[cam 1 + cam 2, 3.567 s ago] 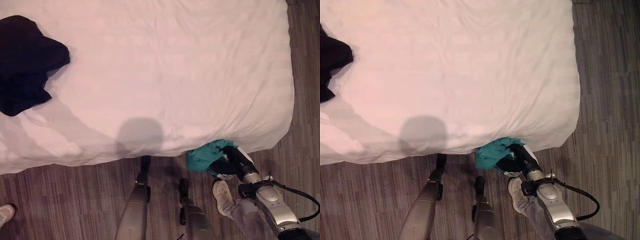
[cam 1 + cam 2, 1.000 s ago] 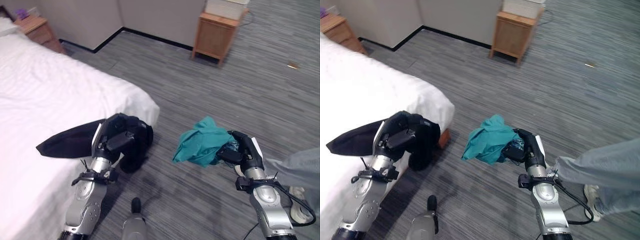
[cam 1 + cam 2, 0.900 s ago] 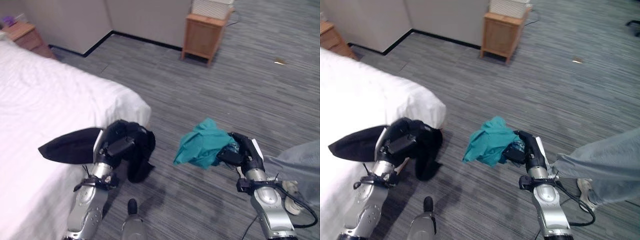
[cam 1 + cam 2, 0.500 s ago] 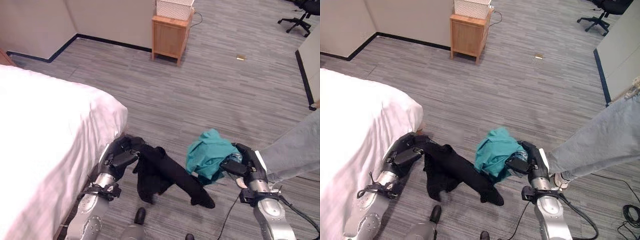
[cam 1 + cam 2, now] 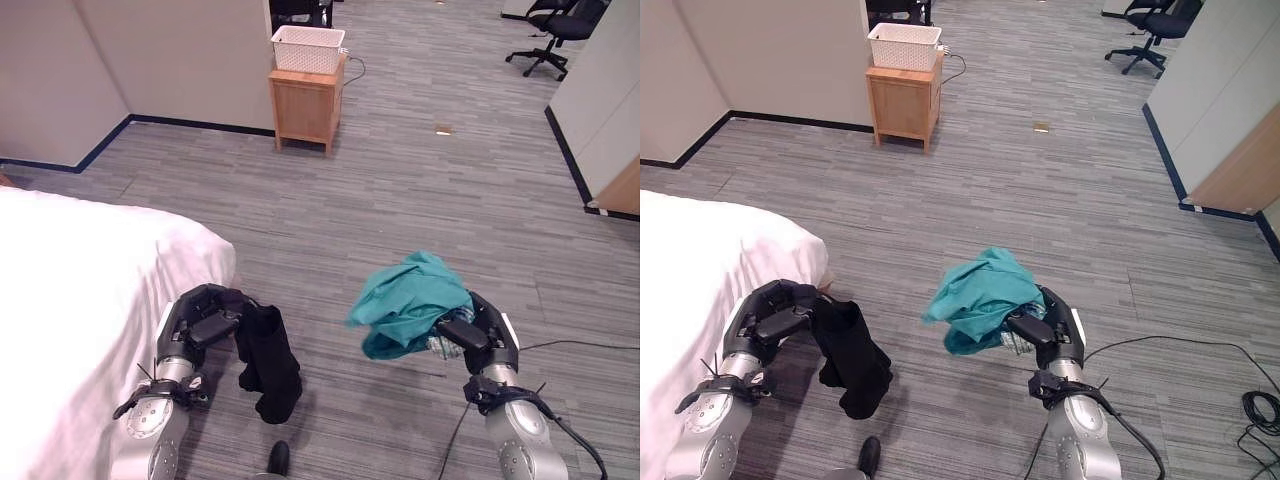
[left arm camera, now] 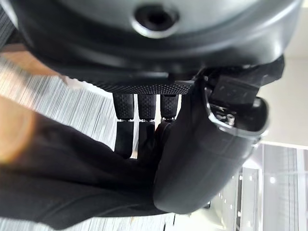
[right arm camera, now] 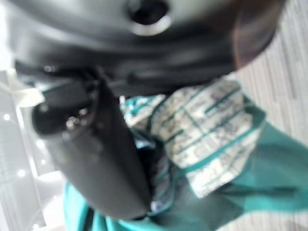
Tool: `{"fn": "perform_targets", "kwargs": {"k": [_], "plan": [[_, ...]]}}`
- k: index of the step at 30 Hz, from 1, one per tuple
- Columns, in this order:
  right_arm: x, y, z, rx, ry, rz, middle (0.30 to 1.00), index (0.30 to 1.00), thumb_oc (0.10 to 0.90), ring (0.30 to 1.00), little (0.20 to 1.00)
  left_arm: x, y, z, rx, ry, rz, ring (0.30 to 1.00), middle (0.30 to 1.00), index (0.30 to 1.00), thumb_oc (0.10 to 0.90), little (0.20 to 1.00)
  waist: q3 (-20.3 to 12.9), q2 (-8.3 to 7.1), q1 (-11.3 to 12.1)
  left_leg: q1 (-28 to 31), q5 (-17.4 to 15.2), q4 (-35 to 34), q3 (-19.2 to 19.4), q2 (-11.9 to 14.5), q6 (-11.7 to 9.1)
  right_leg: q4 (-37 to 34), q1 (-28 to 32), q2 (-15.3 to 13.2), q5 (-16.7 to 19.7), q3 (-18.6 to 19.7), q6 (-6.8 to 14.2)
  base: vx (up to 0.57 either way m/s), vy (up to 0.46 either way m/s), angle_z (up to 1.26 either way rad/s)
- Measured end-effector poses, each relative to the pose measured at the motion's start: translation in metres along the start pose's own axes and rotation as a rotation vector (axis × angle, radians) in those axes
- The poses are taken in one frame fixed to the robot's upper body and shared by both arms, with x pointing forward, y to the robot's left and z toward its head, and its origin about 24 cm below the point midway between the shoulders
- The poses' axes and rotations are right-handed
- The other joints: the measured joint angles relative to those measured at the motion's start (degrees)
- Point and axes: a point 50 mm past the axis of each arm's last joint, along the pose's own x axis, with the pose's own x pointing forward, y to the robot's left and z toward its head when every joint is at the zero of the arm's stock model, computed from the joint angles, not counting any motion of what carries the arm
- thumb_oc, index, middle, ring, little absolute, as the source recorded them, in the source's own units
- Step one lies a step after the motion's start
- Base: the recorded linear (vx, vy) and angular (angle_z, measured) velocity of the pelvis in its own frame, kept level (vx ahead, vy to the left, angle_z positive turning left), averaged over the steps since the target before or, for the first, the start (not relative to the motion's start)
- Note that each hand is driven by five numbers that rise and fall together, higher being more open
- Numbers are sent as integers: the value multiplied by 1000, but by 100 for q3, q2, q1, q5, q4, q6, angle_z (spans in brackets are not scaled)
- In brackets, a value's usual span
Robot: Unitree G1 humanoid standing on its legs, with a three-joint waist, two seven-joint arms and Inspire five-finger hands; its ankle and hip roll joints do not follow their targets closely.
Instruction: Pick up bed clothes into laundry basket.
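At the near left we list the white bed (image 5: 70, 290), its corner beside the left hand. On the grey floor (image 5: 420, 190), far back, a wooden cabinet (image 5: 305, 110) carries the white laundry basket (image 5: 308, 48). We record a teal garment (image 5: 410, 300), bunched, held aloft by the right hand (image 5: 478, 335), whose fingers are curled round it. We record a black garment (image 5: 265, 360), hanging down, clamped between thumb and fingers (image 6: 139, 115) of the left hand (image 5: 200, 320).
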Motion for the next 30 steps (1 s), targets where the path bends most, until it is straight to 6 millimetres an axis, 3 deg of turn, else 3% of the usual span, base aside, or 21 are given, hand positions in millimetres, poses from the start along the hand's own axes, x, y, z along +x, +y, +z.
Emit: {"fn": "perform_targets", "kwargs": {"k": [3,4,6,9,10,12,14,16,17,18,20,21,22,23,24,25,26,27,28,29,30], "plan": [[2,-5,8,-17,-29,-20,300,300,400,300,300,5,-2,-7,-27,19,29,300,300,300,400,300,161,371,-67,-203,-288,586,779,93,513,2070,-1054,50,-83,-182,89,39,117,-8],[-2,-7,5,-26,-16,-25,300,300,400,300,300,5,0,-6,-14,19,28,300,300,300,400,300,213,363,-244,-18,-366,459,797,6,525,3290,-1636,-80,-158,-119,120,136,64,6],[-3,-3,1,-24,-9,-17,300,300,400,300,300,5,5,-1,-1,5,50,300,300,300,400,300,338,297,-313,24,-478,573,821,-70,640,4220,-2168,-138,-272,-57,-14,234,-24,1],[-4,-4,1,-35,-7,-20,300,300,400,300,300,6,9,3,2,-12,65,300,300,300,400,300,415,381,-322,33,-601,515,958,-28,544,2929,-2636,-181,-318,-821,-131,525,-215,-21],[-4,-5,2,-35,-8,-27,300,300,400,300,300,7,11,6,1,-22,75,300,300,300,400,300,448,412,-371,-6,-618,509,959,-31,516,1803,-2598,-120,-228,-795,-151,357,-174,1],[-4,-7,0,-37,0,-40,300,300,400,300,300,9,12,6,-12,-28,91,300,300,300,400,300,479,398,-460,23,-672,543,920,-11,440,1017,-2587,-71,35,-789,-127,308,-172,19],[-5,-9,0,-37,0,-53,300,300,400,300,300,9,11,6,-15,-30,90,300,300,300,400,300,463,287,-466,138,-755,504,863,-14,307,874,-2501,-60,167,-732,-223,455,-306,30],[-10,-15,-4,-42,18,-79,300,300,400,300,300,6,7,-1,-55,-19,107,300,300,300,400,300,442,273,-485,256,-1031,883,694,295,79,1680,-2296,390,99,-312,-515,437,-434,60],[-9,-15,-5,-43,25,-78,300,300,400,300,300,6,7,-2,-53,-14,107,300,300,300,400,300,470,257,-522,41,-1161,1615,618,438,-83,1692,-2106,587,74,-450,-620,355,-465,76],[-7,-16,-8,-36,36,-83,300,300,400,300,300,9,6,0,-55,-22,102,300,300,300,400,300,505,147,-577,-508,-1312,2864,590,593,-31,1653,-1977,654,120,-517,-824,196,-319,47],[-6,-18,-7,-41,38,-81,300,300,400,300,300,8,5,-2,-78,-17,101,300,300,300,400,300,434,27,-279,-1194,-671,4216,360,745,169,1685,-1824,900,-77,-630,-1179,326,-342,4],[-5,-23,-2,-45,24,-87,300,300,400,300,300,10,1,1,-88,-26,85,300,300,300,400,300,444,-84,-133,-2008,-60,5536,102,702,155,1671,-1670,1075,-261,-694,-1406,645,-233,11],[-3,-29,6,-45,-4,-113,300,300,400,300,300,8,-4,-4,-96,-10,65,300,300,300,400,300,495,-182,32,-2619,-415,6222,288,99,403,1531,-1332,1155,-357,-705,-1530,536,-138,17],[-1,-28,8,-44,-11,-112,300,300,400,300,300,6,-3,-6,-97,-1,70,300,300,300,400,300,504,-193,62,-2679,-503,5938,421,-113,439,1386,-1159,1172,-394,-701,-1470,798,-95,-14],[3,-24,11,-30,-28,-101,300,300,400,300,300,2,-1,-11,-114,17,86,300,300,300,400,300,494,-184,123,-2587,-606,4454,857,-418,408,988,-764,1247,-300,-659,-1373,382,-1,-33],[6,-21,13,-33,-37,-85,300,300,400,300,300,1,-1,-12,-121,20,93,300,300,300,400,300,497,-125,171,-2521,-563,3879,957,-503,441,859,-587,1320,-266,-685,-1375,571,40,-31],[8,-17,12,-31,-33,-71,300,300,400,300,300,-1,2,-14,-119,29,95,300,300,300,400,300,468,-47,207,-2617,-546,3596,1129,-537,467,674,-346,1434,-458,-655,-963,585,73,-31],[8,-14,11,-35,-28,-54,300,300,400,300,300,-2,0,-19,-129,48,93,300,300,300,400,300,440,199,253,-2410,-558,2418,1231,-425,599,971,-255,1470,-1124,-944,208,757,91,-73],[11,-8,14,-62,-36,-4,300,300,400,300,300,-8,2,-22,-144,46,103,300,300,300,400,300,318,317,431,-2293,-506,1388,1205,-290,536,1237,-292,1479,-1162,-923,-493,559,50,-67],[10,-6,12,-65,-25,8,300,300,400,300,300,-8,2,-22,-141,49,100,300,300,300,400,300,293,371,380,-2250,-394,1100,1230,-325,543,1066,9,1617,-1156,-953,-1027,374,36,-44],[10,-6,10,-65,-16,8,300,300,400,300,300,-8,1,-22,-139,50,96,300,300,300,400,300,280,386,359,-2262,-385,1017,1245,-376,562,933,182,1680,-1176,-991,-1057,570,107,-3]]}}
